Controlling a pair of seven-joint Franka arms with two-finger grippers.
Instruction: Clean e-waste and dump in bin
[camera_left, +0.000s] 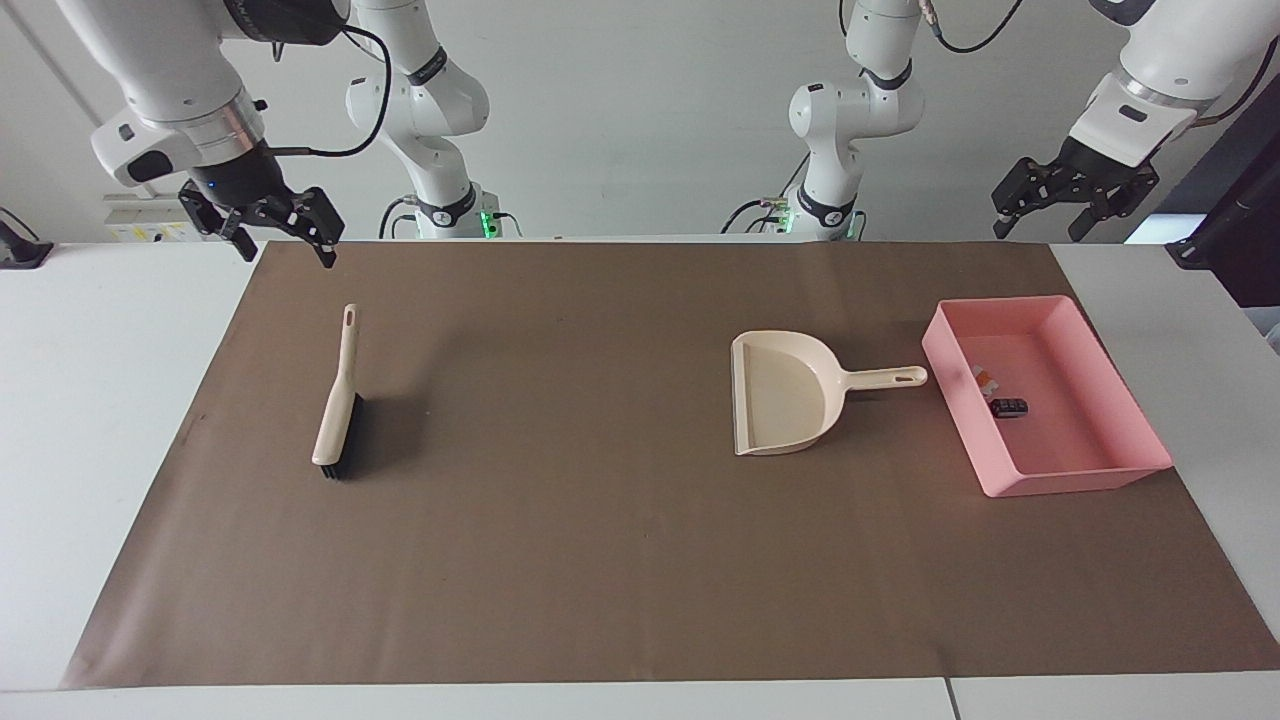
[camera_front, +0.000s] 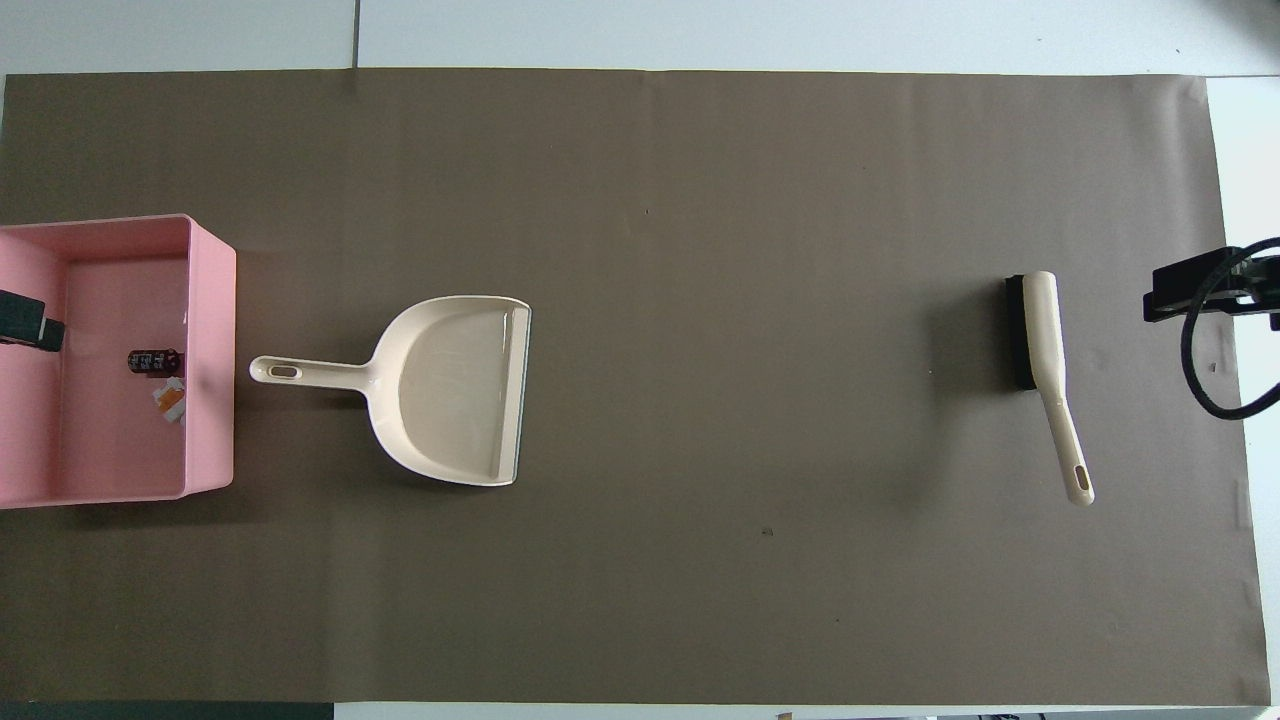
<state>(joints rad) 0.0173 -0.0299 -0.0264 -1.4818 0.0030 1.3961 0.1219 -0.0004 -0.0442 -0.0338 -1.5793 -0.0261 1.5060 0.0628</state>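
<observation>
With both tiny electronic scraps lying in the shallow pink plastic bin at the table's left-arm end, the task looks finished; left gripper and right gripper hang wide-fingered, empty, needing only parking.

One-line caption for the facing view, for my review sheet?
Both e-waste bits lie in the pink bin; dustpan and brush rest on the mat.
</observation>
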